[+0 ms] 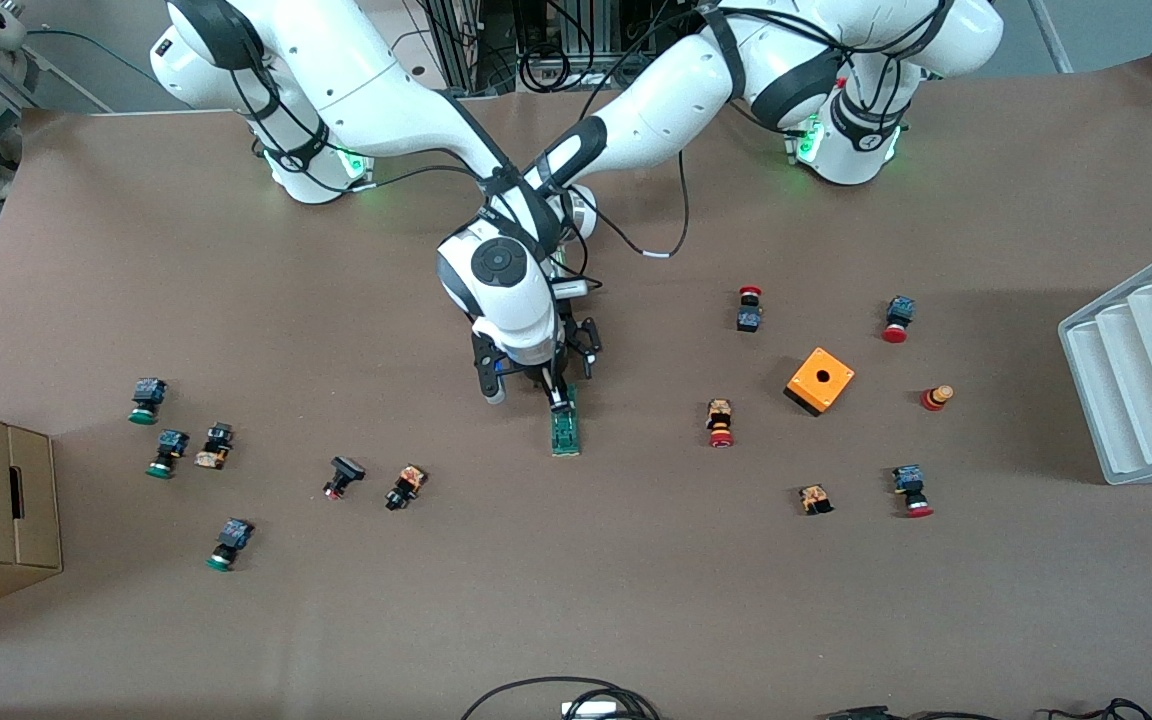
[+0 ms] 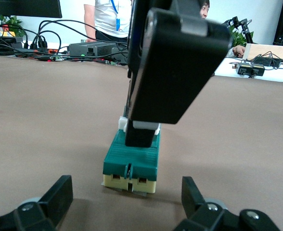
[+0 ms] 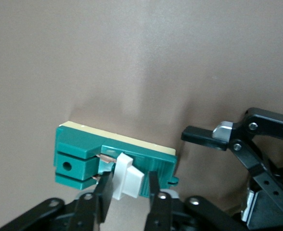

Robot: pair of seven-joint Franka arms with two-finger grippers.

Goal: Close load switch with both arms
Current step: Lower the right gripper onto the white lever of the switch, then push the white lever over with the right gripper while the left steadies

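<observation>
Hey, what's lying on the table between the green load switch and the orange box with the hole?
Front view: one red-capped push button lies between the load switch and the orange box; otherwise bare brown table.

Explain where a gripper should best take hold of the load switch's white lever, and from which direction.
Grip the white lever across its flat faces, coming down from above: it stands proud of the green load switch, which lies flat on the table. The right gripper is placed so, fingers either side. The left gripper, open, waits at the switch's end.
</observation>
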